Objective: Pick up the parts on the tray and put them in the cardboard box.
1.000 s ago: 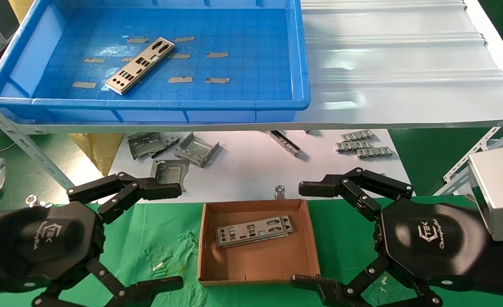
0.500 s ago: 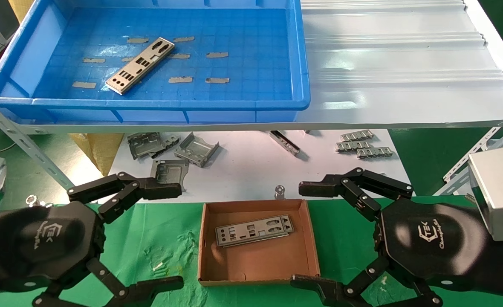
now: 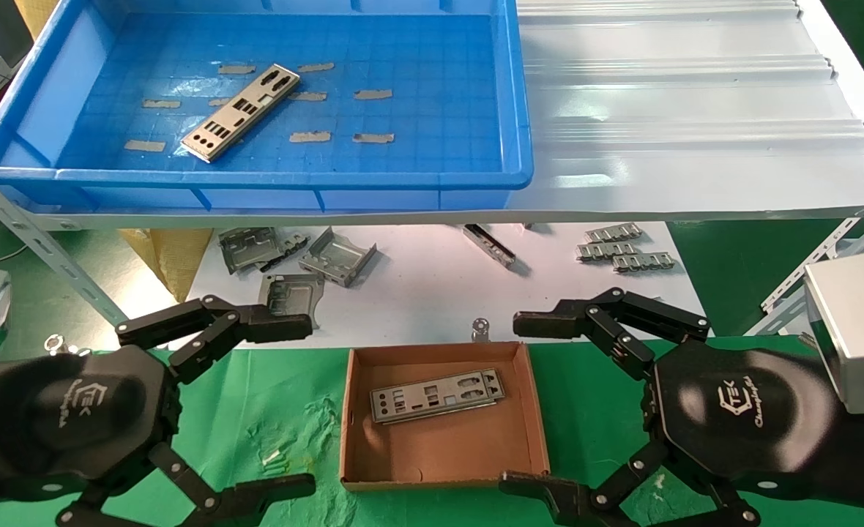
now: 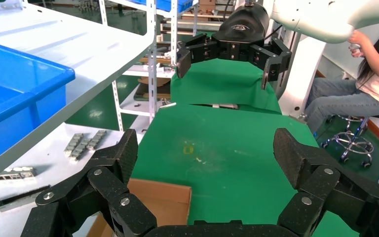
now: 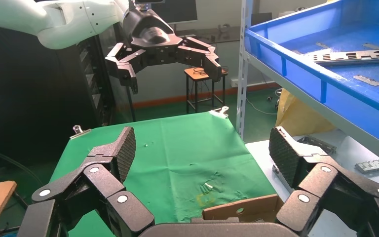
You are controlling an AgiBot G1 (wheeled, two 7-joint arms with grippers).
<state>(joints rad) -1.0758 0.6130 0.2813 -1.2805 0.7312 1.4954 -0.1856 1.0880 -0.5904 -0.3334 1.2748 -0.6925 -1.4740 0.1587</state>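
Nothing's moved since earlier: our left hand (image 3: 285,406) and right hand (image 3: 527,402) hover spread beside the box (image 3: 443,468); next we fetch the tray's (image 3: 256,179) last plate (image 3: 241,112).

The tray (image 3: 509,88) sits on the left part of the ribbed sheet (image 3: 695,110), at the far side of the desk, with one plate (image 3: 240,112) lying aslant on its floor. The cardboard box (image 3: 538,432) rests at the near edge, midway across, holding two stacked plates. Between them lie brackets (image 3: 337,256) towards the left and toothed strips (image 3: 626,252) towards the right.
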